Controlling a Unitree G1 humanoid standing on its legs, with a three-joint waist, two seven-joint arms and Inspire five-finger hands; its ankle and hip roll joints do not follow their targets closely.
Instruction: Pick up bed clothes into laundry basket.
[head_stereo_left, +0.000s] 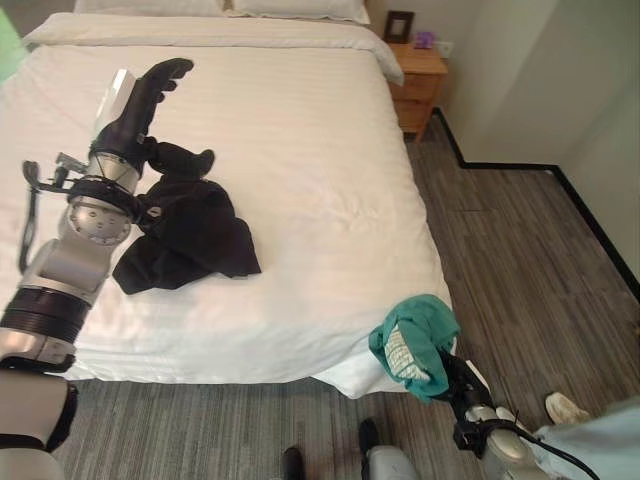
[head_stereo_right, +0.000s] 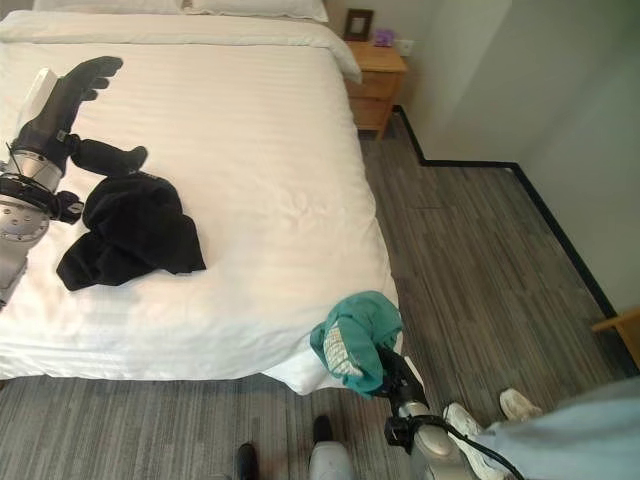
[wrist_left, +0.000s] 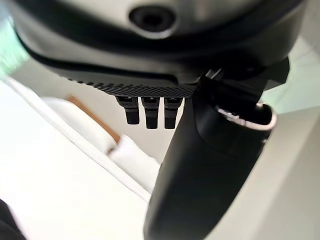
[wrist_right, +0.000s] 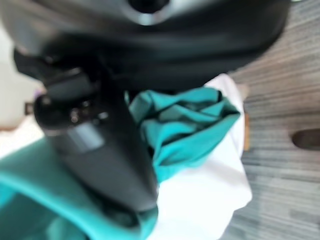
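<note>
Teal garment (head_stereo_left: 417, 340) (bunched) in right hand (wrist_right: 95, 145)

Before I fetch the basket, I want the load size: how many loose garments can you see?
2. A black garment lies on the bed beside the open left robot hand; a teal garment is held by the right robot hand at the bed's corner.

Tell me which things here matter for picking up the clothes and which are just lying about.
Part of the job:
- black garment, on the bed
- teal garment, held in the right hand
- left hand, open above the black garment

Just lying about:
- pillows
- nightstand
- picture frame
</note>
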